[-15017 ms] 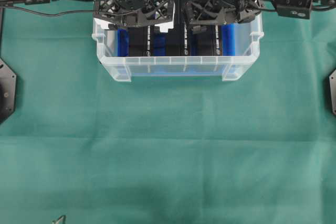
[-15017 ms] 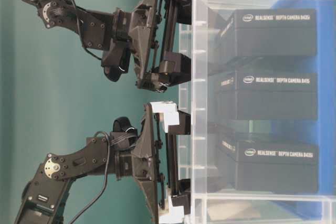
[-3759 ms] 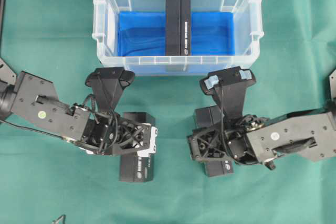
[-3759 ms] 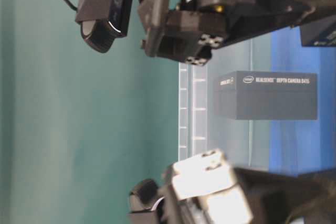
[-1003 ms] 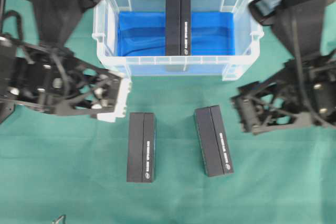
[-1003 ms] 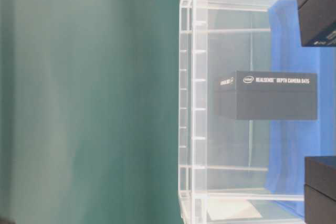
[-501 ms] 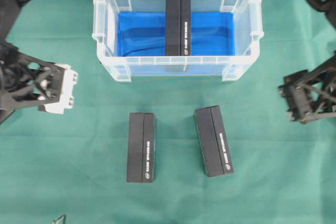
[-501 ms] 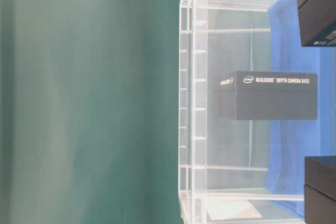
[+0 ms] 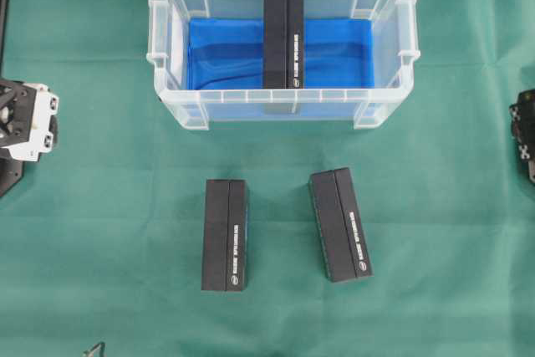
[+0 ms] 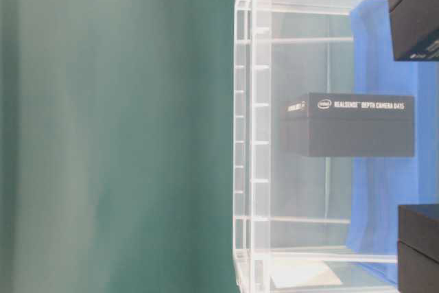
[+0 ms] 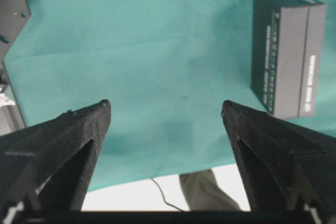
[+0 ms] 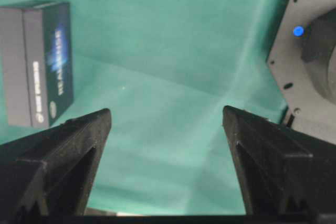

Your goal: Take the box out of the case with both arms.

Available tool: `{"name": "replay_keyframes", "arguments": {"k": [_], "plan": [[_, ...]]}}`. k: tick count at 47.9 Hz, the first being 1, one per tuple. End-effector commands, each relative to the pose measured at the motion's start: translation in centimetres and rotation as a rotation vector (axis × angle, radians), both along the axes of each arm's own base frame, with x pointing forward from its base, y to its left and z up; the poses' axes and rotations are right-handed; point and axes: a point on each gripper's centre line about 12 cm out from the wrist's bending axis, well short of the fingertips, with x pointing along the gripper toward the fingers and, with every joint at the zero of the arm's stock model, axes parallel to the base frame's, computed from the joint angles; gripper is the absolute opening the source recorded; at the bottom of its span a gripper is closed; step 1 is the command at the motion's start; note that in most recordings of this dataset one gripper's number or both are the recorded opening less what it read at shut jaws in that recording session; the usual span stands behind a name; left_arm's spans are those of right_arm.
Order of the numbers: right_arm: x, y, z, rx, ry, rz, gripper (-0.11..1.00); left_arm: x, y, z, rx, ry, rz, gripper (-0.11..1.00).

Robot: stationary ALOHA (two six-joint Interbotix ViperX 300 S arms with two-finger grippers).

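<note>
Both arms pulled back, one box left in the case

Overhead: the case (image 9: 284, 110) sits upper centre, one black box (image 9: 283, 41) upright inside; two boxes (image 9: 226, 235) (image 9: 340, 224) lie below it on the green cloth (image 9: 109, 257). A second ago both arms loomed beside the case; now only edges show. Table-level: the box (image 10: 350, 125) stands alone, so a square grasp from both ends seems wise. Wrist views: left gripper (image 11: 165, 111) and right gripper (image 12: 167, 116) gape wide, empty.
</note>
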Motion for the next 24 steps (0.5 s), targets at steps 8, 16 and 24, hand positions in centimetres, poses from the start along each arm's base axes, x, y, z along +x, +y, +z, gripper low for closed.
{"name": "replay_keyframes", "arguments": {"k": [8,16,24], "plan": [[0.33,0.08,0.15,0.011,-0.058,0.012,0.86,-0.03,0.01,0.33,0.003,-0.010,-0.001,0.82],[0.35,0.08,0.15,0.012,-0.059,0.012,0.86,0.01,0.00,0.29,0.004,-0.009,-0.001,0.82],[0.36,0.11,0.15,0.013,-0.060,0.013,0.86,-0.03,0.01,0.33,0.003,-0.010,-0.001,0.82]]}}
